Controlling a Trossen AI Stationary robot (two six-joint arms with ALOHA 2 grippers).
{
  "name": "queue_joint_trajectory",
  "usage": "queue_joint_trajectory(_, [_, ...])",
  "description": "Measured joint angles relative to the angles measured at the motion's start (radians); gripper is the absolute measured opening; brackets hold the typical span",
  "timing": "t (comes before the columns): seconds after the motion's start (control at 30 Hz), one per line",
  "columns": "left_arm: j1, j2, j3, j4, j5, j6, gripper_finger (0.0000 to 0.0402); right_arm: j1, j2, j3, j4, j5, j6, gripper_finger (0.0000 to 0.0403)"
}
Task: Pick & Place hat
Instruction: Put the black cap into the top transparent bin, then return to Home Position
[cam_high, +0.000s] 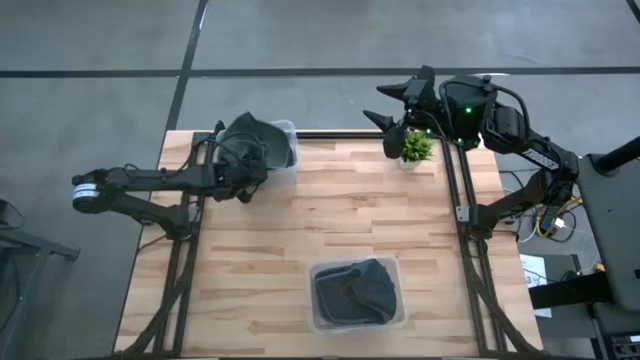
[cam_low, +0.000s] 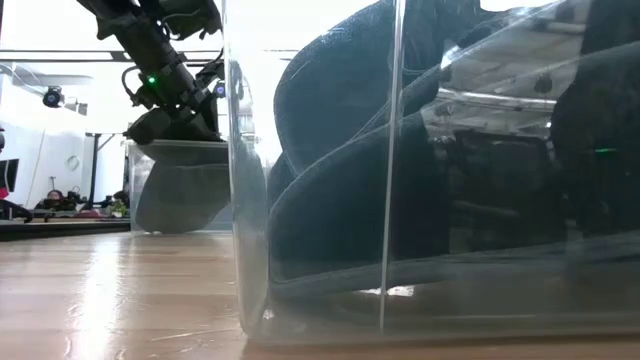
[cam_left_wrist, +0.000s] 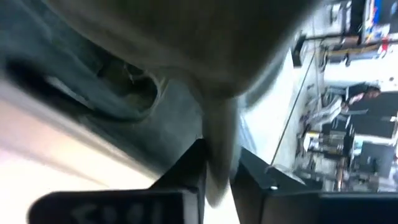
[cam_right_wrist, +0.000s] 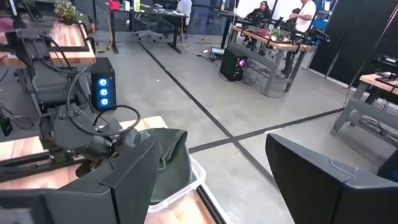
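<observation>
A dark grey hat (cam_high: 255, 138) is at the far left corner, over a clear plastic bin (cam_high: 291, 130); its lower part reaches into that bin (cam_right_wrist: 189, 180). My left gripper (cam_high: 247, 170) is at the hat's near-left side, shut on it. In the low view it (cam_low: 165, 105) hangs over the far bin (cam_low: 180, 195). My right gripper (cam_high: 388, 104) is open and raised beyond the table's far edge, touching nothing. Its wrist view shows the open fingers (cam_right_wrist: 217, 183), the hat (cam_right_wrist: 171, 155) and the left arm. My left gripper (cam_left_wrist: 217, 171) pinches a narrow fold or edge of the hat's grey fabric (cam_left_wrist: 217, 134) between its two fingers. It comes at the hat at a downward slant from the table's left side. The rest of the hat (cam_left_wrist: 186, 37) bulges beyond the fingertips over the bin.
A second clear bin (cam_high: 400, 318) stands near the table's near edge, centre, with another dark hat (cam_high: 355, 290) lying in it; it fills the low view (cam_low: 400, 200). A small potted plant (cam_high: 416, 148) sits at the far edge under the right arm. Bare wood lies between.
</observation>
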Motion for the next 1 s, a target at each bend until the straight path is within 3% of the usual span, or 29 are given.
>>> queue_joint_trajectory(0.17, [0.001, -0.004, 0.001, 0.009, 0.033, 0.043, 0.0107, 0.0, 0.0, -0.005, -0.018, 0.0, -0.001, 0.028])
queue_joint_trajectory(0.37, [0.001, -0.018, 0.058, 0.012, -0.044, 0.056, 0.0158, 0.0, 0.0, -0.009, -0.038, 0.0, -0.023, 0.0274])
queue_joint_trajectory(0.53, [-0.001, -0.025, 0.103, 0.003, -0.022, 0.144, 0.0165, 0.0, 0.0, -0.011, -0.04, 0.0, -0.042, 0.0278])
queue_joint_trajectory(0.83, [-0.009, -0.026, 0.174, -0.085, 0.191, 0.117, 0.0165, 0.0, 0.0, -0.011, -0.045, 0.0, -0.043, 0.0288])
queue_joint_trajectory(1.0, [-0.018, -0.027, 0.225, -0.099, 0.181, 0.163, 0.0165, 0.0, 0.0, -0.011, -0.045, 0.0, -0.047, 0.0284])
